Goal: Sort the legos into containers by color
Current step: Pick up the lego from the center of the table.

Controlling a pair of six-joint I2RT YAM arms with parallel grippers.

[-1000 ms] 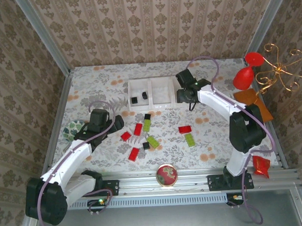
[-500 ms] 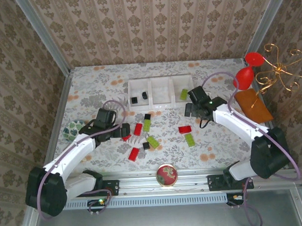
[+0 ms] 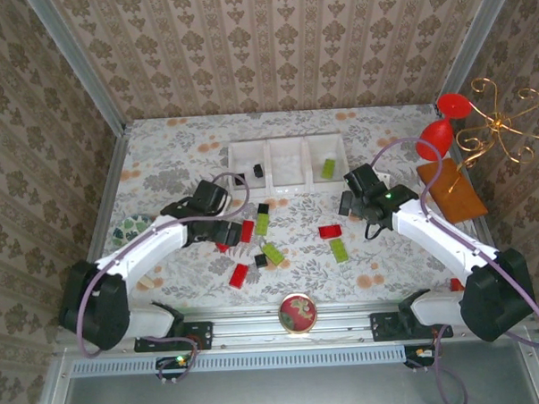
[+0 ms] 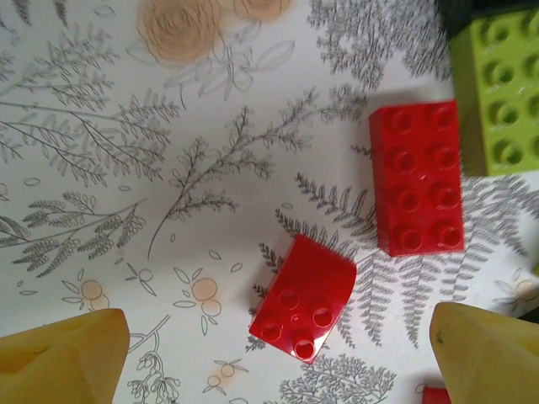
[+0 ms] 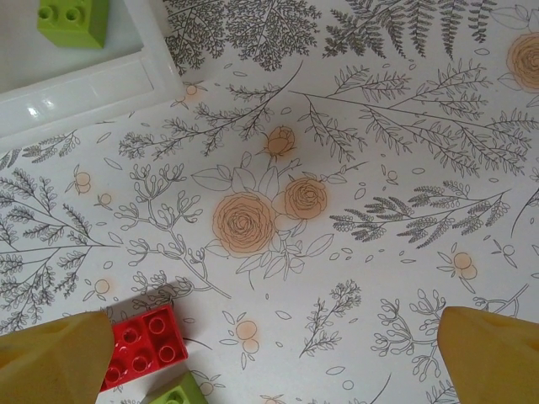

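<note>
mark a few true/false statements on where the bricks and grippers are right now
1. A green brick lies in the right compartment of the tray. True.
2. The right gripper holds a red brick. False: it is open and holds nothing.
3. A black brick lies in the tray's right compartment. False: it lies in the left compartment.
4. The left gripper is open, with a small red brick between its fingers on the table. True.
</note>
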